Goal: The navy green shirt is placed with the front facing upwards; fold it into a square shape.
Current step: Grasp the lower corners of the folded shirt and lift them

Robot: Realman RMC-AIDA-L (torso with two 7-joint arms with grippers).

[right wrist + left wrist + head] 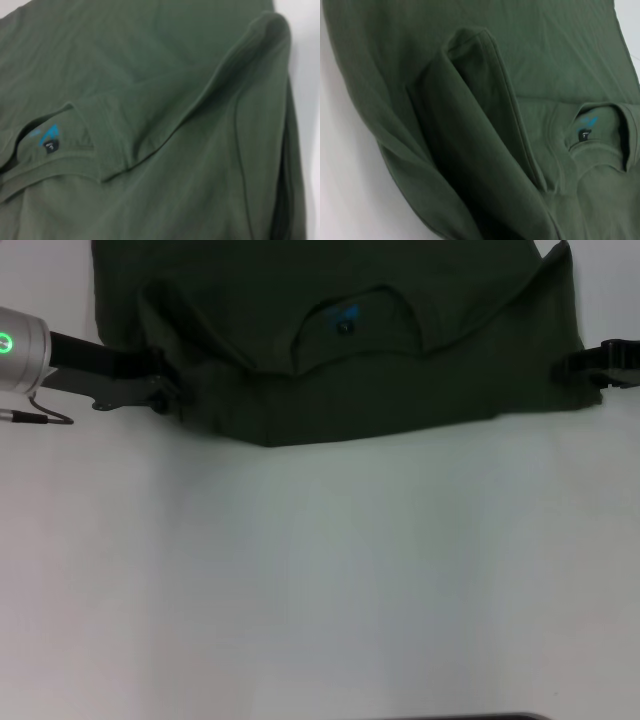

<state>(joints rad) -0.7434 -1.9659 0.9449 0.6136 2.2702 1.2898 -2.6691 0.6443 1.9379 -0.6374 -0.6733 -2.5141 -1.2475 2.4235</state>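
The navy green shirt [400, 400] lies across the far part of the table, folded over so its plain side shows. Its ribbed collar and blue-black neck label [345, 325] face me. My left gripper [170, 392] is at the shirt's left edge and shut on the fabric. At the shirt's right edge my right gripper [572, 370] is still almost wide open and closing. In the left wrist view a raised ridge of the shirt [480, 125] runs beside the label [583, 135]. In the right wrist view the shirt [150, 75] rises in a similar ridge, away from the label [50, 146].
The white table [320, 590] stretches from the shirt's near edge toward me. A dark strip [500, 717] shows at the table's near edge. The left arm's silver wrist with a green light [15, 345] sits at the far left.
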